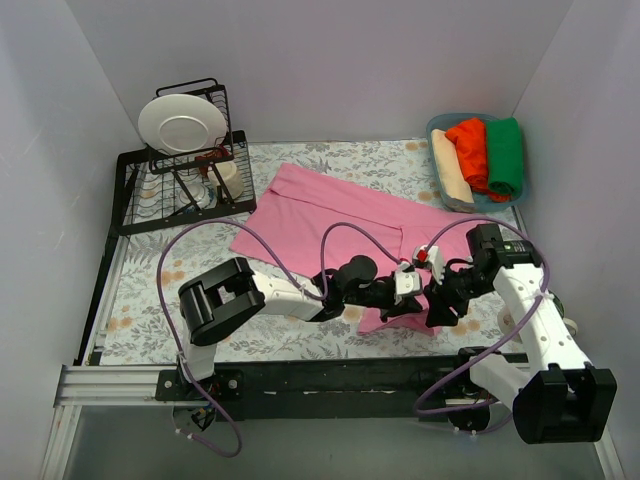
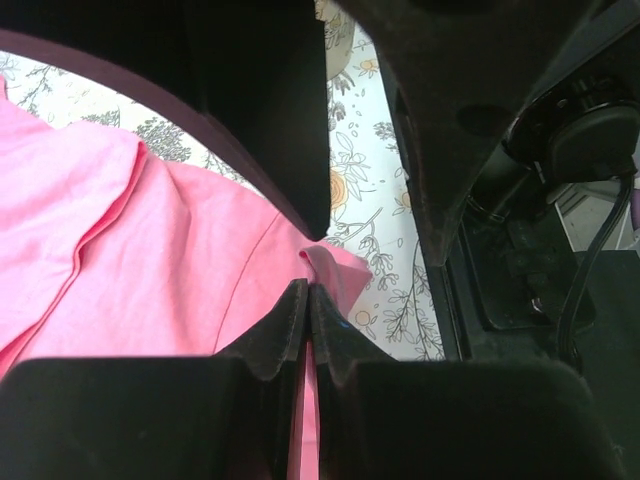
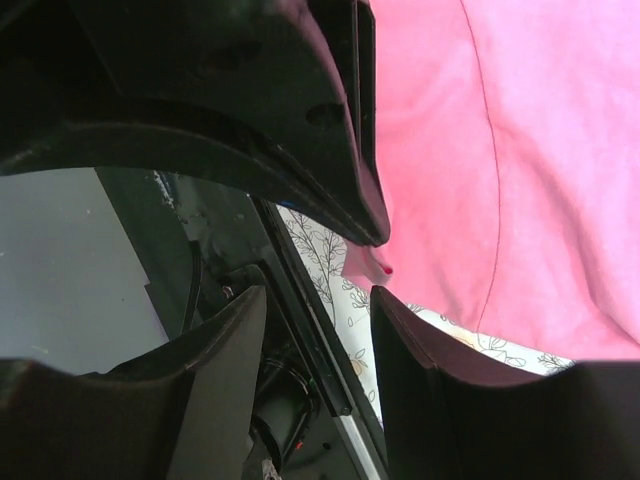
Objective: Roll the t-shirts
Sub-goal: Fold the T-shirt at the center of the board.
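The pink t-shirt (image 1: pixel 330 205) lies partly folded on the floral table cover, its near corner lifted between the two grippers. My left gripper (image 1: pixel 412 292) is shut on that corner; in the left wrist view the gripper (image 2: pixel 308 295) pinches a thin fold of the pink cloth (image 2: pixel 150 260). My right gripper (image 1: pixel 441 303) is right beside it, open and empty; in the right wrist view the gripper (image 3: pixel 315 305) stands just short of the pink corner (image 3: pixel 365 262). The cream (image 1: pixel 450 170), orange-red (image 1: pixel 470 150) and green (image 1: pixel 505 155) t-shirts lie rolled in a bin.
The blue bin (image 1: pixel 433 126) stands at the back right. A black dish rack (image 1: pixel 135 200) with a white plate (image 1: pixel 182 122) and a mug (image 1: pixel 228 178) stands at the back left. The black rail (image 1: pixel 330 385) runs along the near edge. White walls enclose the table.
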Available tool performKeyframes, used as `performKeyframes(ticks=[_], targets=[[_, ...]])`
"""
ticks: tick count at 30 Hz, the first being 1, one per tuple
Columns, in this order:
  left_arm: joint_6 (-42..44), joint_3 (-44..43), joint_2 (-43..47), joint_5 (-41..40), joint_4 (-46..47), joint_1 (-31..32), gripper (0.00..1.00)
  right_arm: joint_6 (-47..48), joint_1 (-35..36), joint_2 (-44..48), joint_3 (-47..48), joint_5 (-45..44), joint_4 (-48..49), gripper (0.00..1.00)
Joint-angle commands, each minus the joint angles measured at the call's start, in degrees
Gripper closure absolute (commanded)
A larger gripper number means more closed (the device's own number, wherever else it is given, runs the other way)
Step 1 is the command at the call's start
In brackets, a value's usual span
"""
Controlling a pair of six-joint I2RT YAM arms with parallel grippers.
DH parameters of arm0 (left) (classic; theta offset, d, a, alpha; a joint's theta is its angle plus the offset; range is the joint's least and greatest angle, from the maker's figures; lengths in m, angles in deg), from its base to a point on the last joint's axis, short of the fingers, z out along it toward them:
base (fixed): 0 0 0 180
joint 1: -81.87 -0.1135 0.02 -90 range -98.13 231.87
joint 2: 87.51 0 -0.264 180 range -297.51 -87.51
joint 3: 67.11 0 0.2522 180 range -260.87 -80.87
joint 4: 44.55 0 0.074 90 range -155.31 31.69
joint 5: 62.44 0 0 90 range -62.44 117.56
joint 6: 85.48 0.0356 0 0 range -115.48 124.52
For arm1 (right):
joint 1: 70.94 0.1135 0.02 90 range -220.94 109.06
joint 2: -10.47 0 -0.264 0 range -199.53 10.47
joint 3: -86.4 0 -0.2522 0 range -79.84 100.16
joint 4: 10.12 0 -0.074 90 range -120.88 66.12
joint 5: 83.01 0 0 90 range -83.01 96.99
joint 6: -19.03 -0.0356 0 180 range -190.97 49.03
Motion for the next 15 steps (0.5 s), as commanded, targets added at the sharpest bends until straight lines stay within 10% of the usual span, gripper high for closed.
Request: performKeyframes(ticks=[1,15], targets=[[-1.2,-2.1,1.2,0.3,0.3,-0.6,1.0,-1.9,1.1,-1.0,-0.6,-0.8,1.5,0.47],[-5.5,-2.0,2.0,1.5,2.2,-1.2,1.0,7.1,2.3,0.6,4.7,-0.8,1.0,0.5]])
